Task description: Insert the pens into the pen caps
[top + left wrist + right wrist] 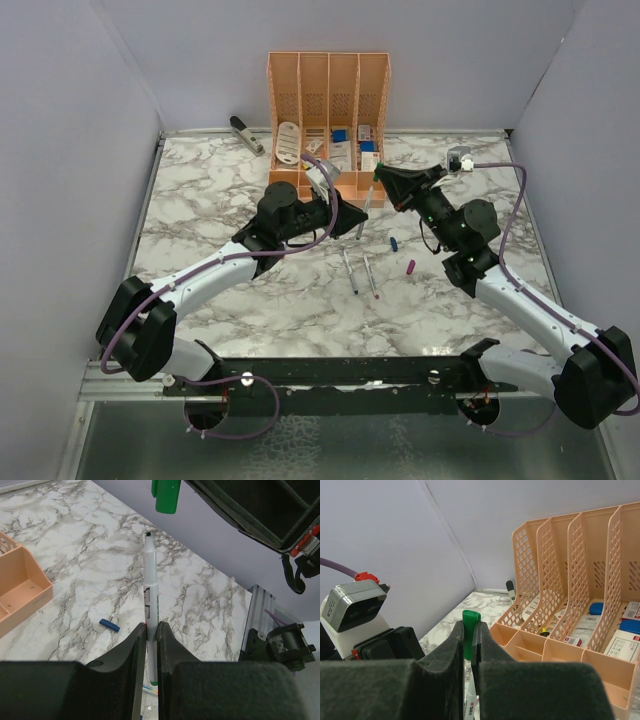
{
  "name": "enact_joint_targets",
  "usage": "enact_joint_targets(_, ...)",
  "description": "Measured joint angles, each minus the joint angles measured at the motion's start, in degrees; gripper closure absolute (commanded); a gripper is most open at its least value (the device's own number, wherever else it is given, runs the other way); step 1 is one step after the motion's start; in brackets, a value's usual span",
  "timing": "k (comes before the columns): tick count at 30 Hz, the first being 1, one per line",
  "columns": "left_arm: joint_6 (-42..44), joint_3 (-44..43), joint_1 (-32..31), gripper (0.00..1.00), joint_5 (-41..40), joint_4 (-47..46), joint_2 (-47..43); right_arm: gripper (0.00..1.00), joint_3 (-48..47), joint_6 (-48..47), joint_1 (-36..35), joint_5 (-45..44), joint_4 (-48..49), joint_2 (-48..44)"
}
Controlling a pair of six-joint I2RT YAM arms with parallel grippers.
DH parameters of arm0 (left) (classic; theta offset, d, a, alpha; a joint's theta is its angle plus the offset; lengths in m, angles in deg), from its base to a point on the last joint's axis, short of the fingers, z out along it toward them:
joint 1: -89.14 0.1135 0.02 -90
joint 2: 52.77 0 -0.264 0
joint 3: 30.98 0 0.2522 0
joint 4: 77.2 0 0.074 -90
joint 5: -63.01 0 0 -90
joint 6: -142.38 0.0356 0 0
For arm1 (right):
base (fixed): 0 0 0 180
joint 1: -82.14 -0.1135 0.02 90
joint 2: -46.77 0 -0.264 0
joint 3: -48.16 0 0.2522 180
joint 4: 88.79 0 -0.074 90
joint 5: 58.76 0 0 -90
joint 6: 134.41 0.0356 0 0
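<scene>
The left gripper (151,628) is clenched on the lower barrel of a thin grey-white marker pen (150,580). In the left wrist view the pen points to 12 o'clock, dark tip uppermost. The right gripper (468,630) is clamped on a stubby green plastic cap (469,617). The cap hangs just beyond that tip, in line with it and apart from it.

On the marble-patterned table (200,210), a small blue cap (109,625) lies at 4 o'clock from the left gripper's fingers. Seen from overhead, a magenta cap (410,267) lies at 4 o'clock of the blue one. Two more grey-white pens (360,273) lie side by side at 6 o'clock below the grippers.

The orange plastic slotted organizer (272,100) stands at 12 o'clock against the back wall. Its upright slots hold white boxes (625,647) and blue items (596,608). A grey stapler (247,133) lies at 9 o'clock of it.

Both arms stretch inward from the near corners, the left from 8 o'clock and the right from 4 o'clock. Their wrists face each other over the middle of the table.

The left wrist view shows the gap between tip and cap. The right wrist view shows the cap pinched, with the pen's printed barrel just beneath it. The overhead view alone shows the magenta cap.
</scene>
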Motion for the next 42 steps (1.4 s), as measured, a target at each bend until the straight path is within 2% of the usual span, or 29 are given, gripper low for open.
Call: enact_joint_targets(42, 0.7, 0.0, 0.0, 1.0, -0.02, 0.0, -0.02, 0.99, 0.15, 1.27, 0.0, 1.14, -2.89, 1.29)
